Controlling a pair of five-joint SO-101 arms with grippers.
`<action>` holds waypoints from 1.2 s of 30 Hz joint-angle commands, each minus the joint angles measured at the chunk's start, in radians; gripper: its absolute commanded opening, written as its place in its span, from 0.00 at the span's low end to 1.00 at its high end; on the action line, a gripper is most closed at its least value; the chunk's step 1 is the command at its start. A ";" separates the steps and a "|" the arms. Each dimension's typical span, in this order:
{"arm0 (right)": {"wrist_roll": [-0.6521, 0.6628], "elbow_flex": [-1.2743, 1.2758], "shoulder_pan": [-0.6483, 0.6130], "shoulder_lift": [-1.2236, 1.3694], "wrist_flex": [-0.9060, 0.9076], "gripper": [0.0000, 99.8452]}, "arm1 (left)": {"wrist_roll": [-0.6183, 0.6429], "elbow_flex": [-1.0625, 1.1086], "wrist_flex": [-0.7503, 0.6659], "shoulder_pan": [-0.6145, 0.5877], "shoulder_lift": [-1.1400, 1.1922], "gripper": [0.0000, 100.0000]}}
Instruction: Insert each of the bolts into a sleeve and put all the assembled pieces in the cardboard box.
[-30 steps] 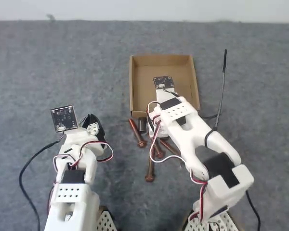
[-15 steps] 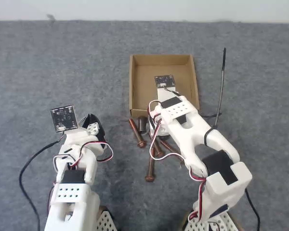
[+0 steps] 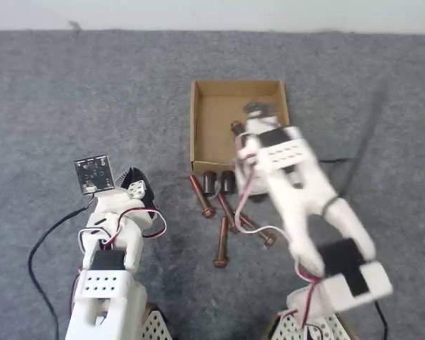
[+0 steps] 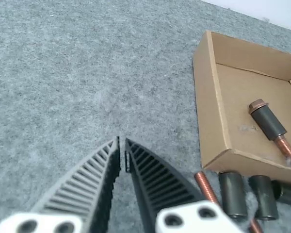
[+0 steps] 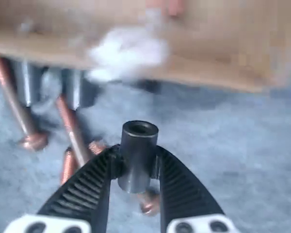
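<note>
- Sleeve (image 5: 137, 150): dark, clamped between the right jaws, with its long axis roughly along the jaws' length and its open bore facing the cardboard box (image 5: 223, 73).
- Loose bolts (image 3: 222, 242) lie just outside the box's near wall, beyond the held piece, most with shanks pointing toward the box. I judge one must next be lined up with that bore, and the right arm is the nearer.
- Spare sleeves (image 3: 210, 182) rest just beside that same wall.
- One assembled piece (image 4: 267, 124) lies inside the box.
- Left jaws are closed to a slit, empty, and well off the box's side wall.
- Grey felt worktop (image 3: 71, 85), with a pale wall (image 3: 198, 14) beyond the box.
</note>
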 commanded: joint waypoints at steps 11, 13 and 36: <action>0.097 0.336 0.490 -0.216 -0.145 0.01 | -0.155 -0.128 0.313 0.000 0.003 0.01; 0.091 0.348 0.536 -0.223 -0.160 0.01 | -0.215 -0.145 0.359 0.003 0.005 0.01; 0.020 0.397 0.634 -0.163 -0.332 0.01 | -0.514 -0.295 0.732 -0.087 0.043 0.11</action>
